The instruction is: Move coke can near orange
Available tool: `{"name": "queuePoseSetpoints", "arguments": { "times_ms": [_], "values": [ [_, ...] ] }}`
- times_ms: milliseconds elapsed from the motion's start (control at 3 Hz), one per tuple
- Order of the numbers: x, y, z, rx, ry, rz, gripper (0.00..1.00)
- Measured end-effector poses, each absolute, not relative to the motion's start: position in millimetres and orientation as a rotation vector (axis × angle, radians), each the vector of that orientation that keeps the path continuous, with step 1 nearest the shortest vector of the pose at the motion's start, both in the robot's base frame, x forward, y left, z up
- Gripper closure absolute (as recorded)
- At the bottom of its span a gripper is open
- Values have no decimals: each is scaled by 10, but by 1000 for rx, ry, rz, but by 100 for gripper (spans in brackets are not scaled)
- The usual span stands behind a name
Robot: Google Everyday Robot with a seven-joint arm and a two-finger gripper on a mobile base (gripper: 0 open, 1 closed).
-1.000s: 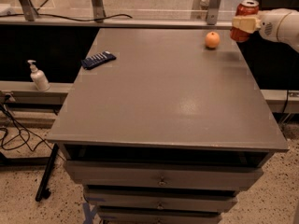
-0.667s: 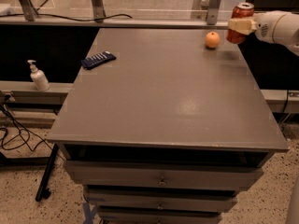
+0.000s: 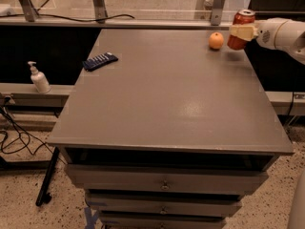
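The coke can (image 3: 241, 26) is red with a silver top and stands upright at the far right of the grey table (image 3: 171, 99). The orange (image 3: 216, 40) sits just left of the can, a small gap between them. My gripper (image 3: 242, 32) comes in from the right edge on a white arm (image 3: 283, 33), and its cream fingers (image 3: 244, 32) are shut around the can's middle. The can's bottom is at or just above the tabletop.
A dark blue flat packet (image 3: 100, 60) lies at the table's far left. A white pump bottle (image 3: 39, 78) stands on a ledge left of the table. Drawers are below the front edge. Metal posts and a cable run behind the table.
The gripper with the can has shifted slightly left and down, closer to the orange. The orange and the blue packet have not moved.
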State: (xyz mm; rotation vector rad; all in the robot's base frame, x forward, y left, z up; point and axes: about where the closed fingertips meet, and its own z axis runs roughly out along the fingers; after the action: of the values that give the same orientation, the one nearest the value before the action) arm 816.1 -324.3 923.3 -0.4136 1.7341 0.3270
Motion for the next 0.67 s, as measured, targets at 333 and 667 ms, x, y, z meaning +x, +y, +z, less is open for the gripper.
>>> {"name": "queuePoseSetpoints", "arguments": {
  "times_ms": [333,667],
  "values": [
    [8210,-3219,9159,-411,1728,357,100],
    [8251,-3251,9104,-407,1718,378,100]
  ]
}}
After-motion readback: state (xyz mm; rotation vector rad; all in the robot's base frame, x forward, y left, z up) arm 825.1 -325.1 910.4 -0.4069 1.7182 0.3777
